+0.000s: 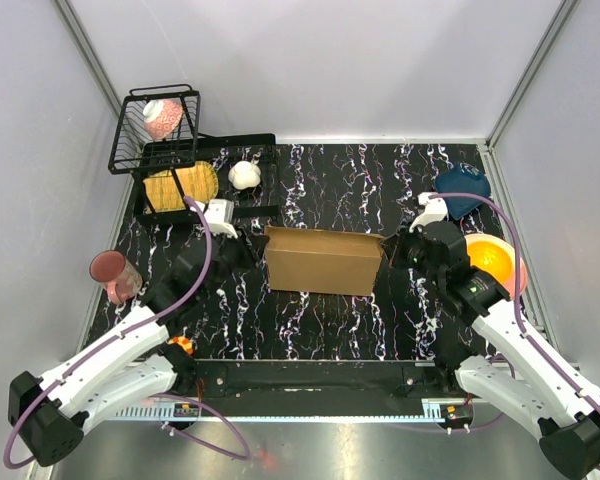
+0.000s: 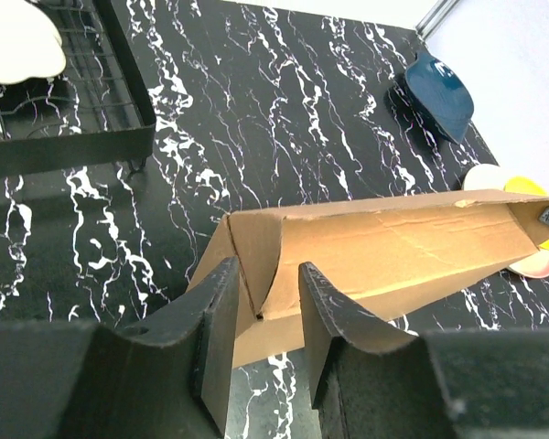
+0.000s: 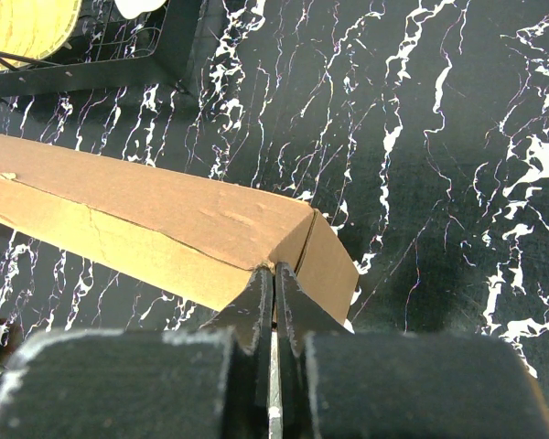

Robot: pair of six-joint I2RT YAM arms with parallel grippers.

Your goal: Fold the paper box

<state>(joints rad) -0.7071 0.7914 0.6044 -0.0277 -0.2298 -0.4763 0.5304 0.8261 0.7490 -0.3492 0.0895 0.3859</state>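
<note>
The paper box (image 1: 323,260) is a brown cardboard piece standing as a long, low, partly folded shape in the middle of the black marbled table. My left gripper (image 1: 248,248) is at its left end. In the left wrist view the box (image 2: 393,242) runs away to the right, and that gripper (image 2: 270,283) stands open with the end flap's corner between its fingers and gaps on both sides. My right gripper (image 1: 395,250) is at the box's right end. In the right wrist view it (image 3: 274,270) is shut, its tips touching the box's (image 3: 165,215) near upper corner.
A black wire rack (image 1: 155,130) stands at the back left, with a yellow plate (image 1: 180,185) and a white object (image 1: 244,175) in its lower tier. A pink cup (image 1: 113,275) is at the left edge. A dark blue bowl (image 1: 463,190) and an orange bowl (image 1: 490,258) sit on the right.
</note>
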